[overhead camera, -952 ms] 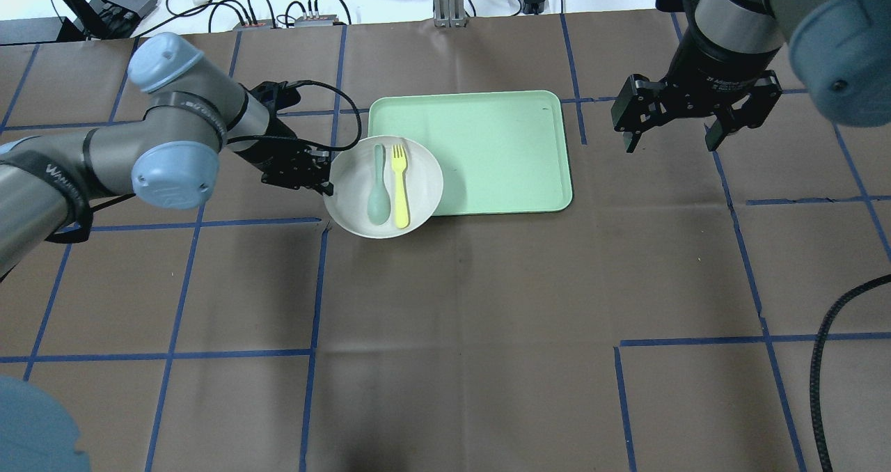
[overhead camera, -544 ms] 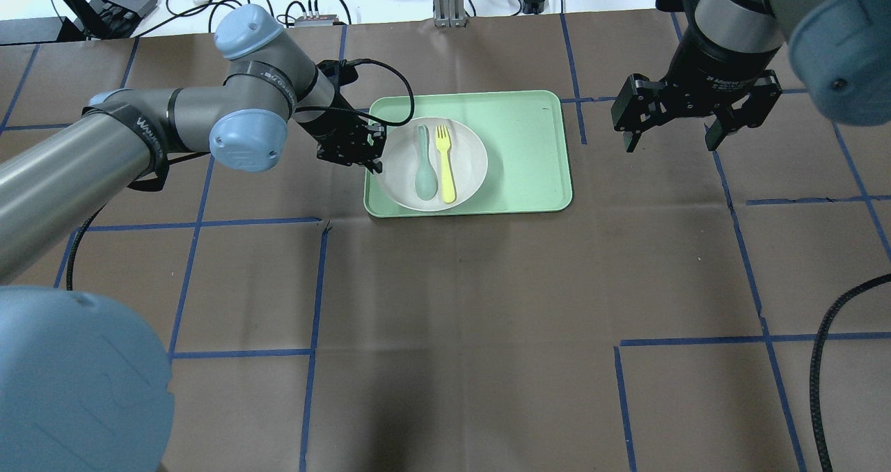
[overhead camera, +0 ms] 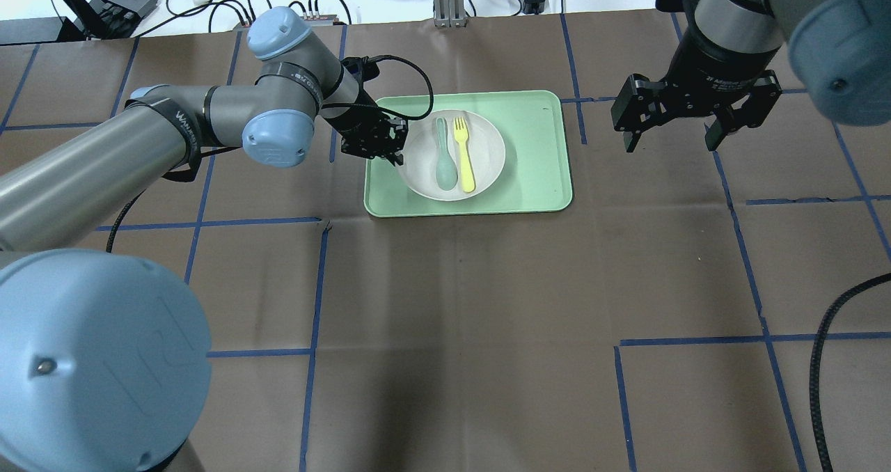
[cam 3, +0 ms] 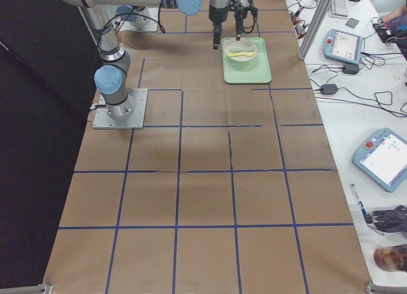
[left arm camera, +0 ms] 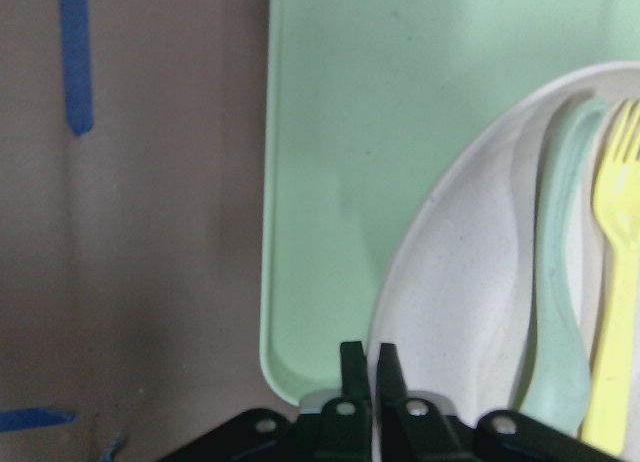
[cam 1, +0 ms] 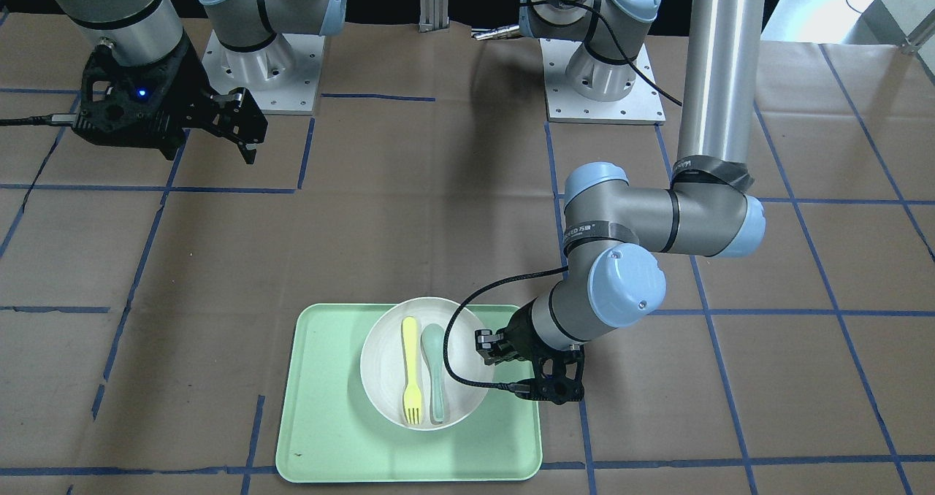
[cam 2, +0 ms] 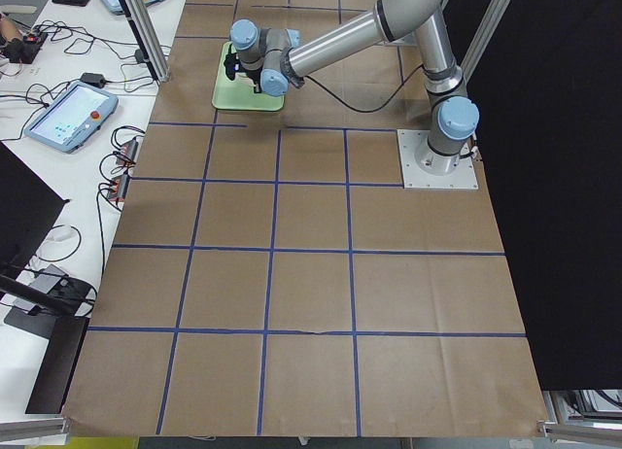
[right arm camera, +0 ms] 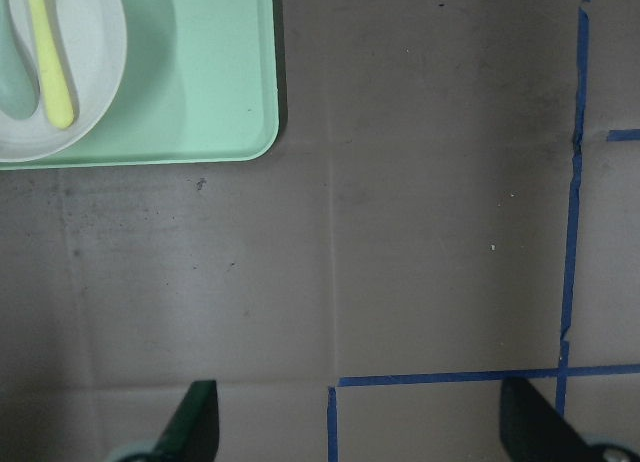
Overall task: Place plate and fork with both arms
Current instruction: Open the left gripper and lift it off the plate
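Left jaws pinch raised rim of round off-white plate (overhead camera: 489, 153).

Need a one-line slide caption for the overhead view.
Left claw grips the plate by its rim over the tray, fork and spoon inside; right claw hangs open, apart.

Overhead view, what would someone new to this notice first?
The mint-green tray stands out against the brown table; toward its left side is the off-white plate, with a yellow fork and a grey-green spoon side by side in it. The left gripper is clamped on the plate's left rim. The right gripper hangs open above the table, to the tray's right.
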Robot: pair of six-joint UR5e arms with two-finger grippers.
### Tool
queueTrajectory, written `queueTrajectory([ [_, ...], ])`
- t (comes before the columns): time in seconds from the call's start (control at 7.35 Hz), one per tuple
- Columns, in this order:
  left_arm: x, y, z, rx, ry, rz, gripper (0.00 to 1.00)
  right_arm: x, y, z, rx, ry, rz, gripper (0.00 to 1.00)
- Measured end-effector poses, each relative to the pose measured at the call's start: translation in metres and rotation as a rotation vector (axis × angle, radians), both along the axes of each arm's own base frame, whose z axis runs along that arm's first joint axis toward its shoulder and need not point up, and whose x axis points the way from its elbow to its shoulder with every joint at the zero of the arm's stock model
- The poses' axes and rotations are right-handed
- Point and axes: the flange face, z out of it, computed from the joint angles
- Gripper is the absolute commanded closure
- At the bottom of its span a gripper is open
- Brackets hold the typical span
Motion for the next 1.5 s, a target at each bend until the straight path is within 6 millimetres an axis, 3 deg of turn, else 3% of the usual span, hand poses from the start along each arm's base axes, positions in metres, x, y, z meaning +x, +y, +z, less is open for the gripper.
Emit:
queueTrajectory([
  [0.27, -0.007, -0.012, 0.002, -0.021, 0.002, -0.006, 1.0, 0.0, 0.0, 0.0, 0.0, -0.001, 0.001, 0.0],
  [0.82, -0.009, -0.031, -0.012, -0.046, -0.002, -0.012, 0.96, 0.0, 0.0, 0.0, -0.002, -0.001, 0.002, 0.0],
  [1.22, -0.008, -0.033, -0.013, -0.048, -0.003, -0.008, 0.17, 0.0, 0.0, 0.0, -0.002, -0.001, 0.002, 0.0],
  [1.36, -0.007, -0.031, -0.012, -0.045, -0.004, -0.003, 0.02, 0.0, 0.0, 0.0, -0.002, -0.001, 0.002, 0.0],
  [1.5, -0.008, -0.027, -0.008, -0.039, -0.005, -0.002, 0.01, 0.0, 0.0, 0.0, -0.002, -0.002, 0.002, 0.0],
])
